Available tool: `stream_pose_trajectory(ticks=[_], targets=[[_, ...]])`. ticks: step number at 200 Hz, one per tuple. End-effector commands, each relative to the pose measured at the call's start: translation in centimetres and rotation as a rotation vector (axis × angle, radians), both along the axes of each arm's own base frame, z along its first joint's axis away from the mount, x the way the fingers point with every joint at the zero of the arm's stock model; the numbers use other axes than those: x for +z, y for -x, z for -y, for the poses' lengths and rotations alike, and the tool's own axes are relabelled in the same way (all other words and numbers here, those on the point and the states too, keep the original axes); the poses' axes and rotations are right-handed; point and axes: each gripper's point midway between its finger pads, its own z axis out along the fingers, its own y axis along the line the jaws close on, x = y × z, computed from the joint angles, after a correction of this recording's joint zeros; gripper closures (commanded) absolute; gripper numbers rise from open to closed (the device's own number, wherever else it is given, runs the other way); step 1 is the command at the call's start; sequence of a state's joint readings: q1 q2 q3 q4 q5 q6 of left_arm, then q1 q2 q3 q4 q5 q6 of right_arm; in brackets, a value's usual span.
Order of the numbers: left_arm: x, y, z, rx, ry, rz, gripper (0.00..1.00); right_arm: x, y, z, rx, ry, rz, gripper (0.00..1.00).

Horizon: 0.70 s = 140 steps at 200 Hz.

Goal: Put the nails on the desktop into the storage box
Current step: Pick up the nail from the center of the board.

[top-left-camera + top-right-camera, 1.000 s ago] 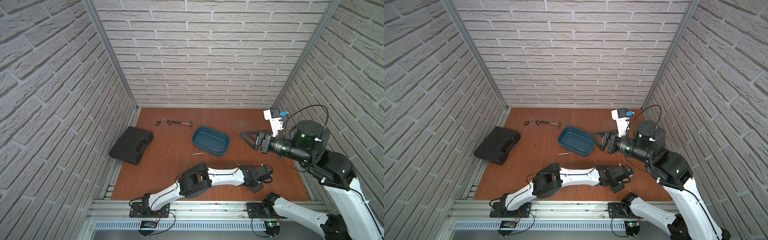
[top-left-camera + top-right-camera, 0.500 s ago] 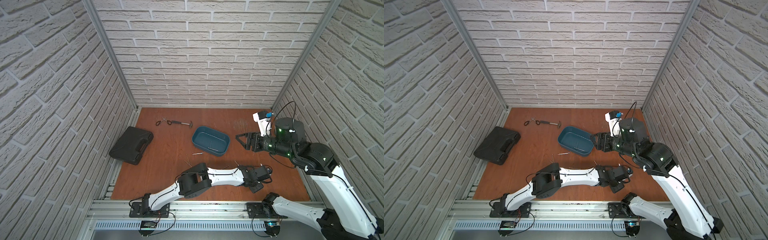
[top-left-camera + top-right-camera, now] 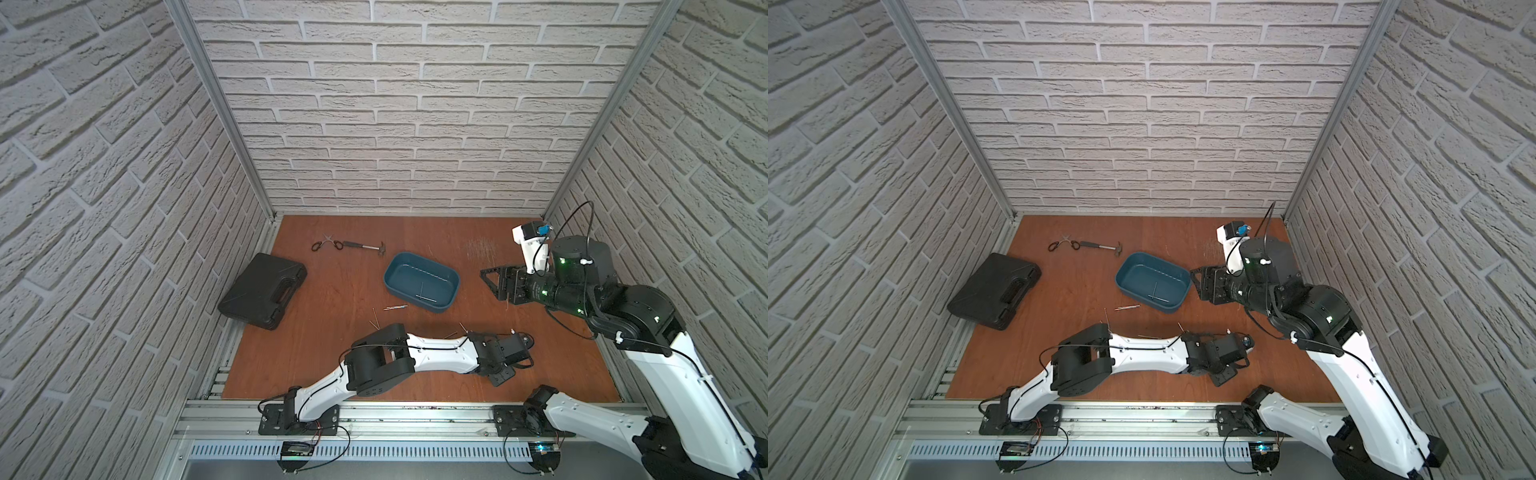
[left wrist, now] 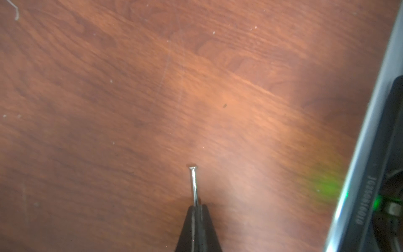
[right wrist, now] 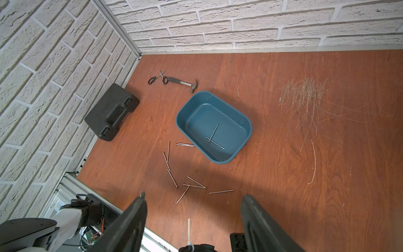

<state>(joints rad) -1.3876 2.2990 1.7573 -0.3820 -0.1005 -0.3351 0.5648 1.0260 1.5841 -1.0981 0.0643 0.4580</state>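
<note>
Left pincer (image 4: 197, 206) pinches a nail (image 4: 193, 185) by its point end; release only once box (image 3: 409, 274) sits directly beneath; right pincer (image 5: 194, 196) spread.

Teal storage box (image 5: 231, 131), silver nails (image 5: 220, 192) — reddish wood-grain desktop (image 5: 283, 174) (pale scratches (image 5: 303, 93))

We see white brick walls (image 3: 395, 124) on three sides. Shiny grey metal posts (image 3: 219, 108) stand in the two back corners. A grey metal rail (image 3: 415, 419) runs along the front. The light is soft and even.
</note>
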Motion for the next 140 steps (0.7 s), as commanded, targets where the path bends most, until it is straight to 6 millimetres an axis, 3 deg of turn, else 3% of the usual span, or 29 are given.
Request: stream_pose_trajectory(ticks=[1, 51, 140], targets=[[-1.5, -0.4, -3.1, 0.024, -0.108, 0.01, 1.0, 0.8, -0.4, 0.4, -0.016, 0.01, 0.036, 0.28], [0.2, -0.7, -4.0, 0.04, -0.09, 0.042, 1.0, 0.0, -0.6, 0.8, -0.036, 0.041, 0.03, 0.28], [3.8, -1.2, -7.5, 0.079, -0.07, 0.11, 1.0, -3.4, -1.8, 0.7, -0.056, 0.096, -0.02, 0.24]])
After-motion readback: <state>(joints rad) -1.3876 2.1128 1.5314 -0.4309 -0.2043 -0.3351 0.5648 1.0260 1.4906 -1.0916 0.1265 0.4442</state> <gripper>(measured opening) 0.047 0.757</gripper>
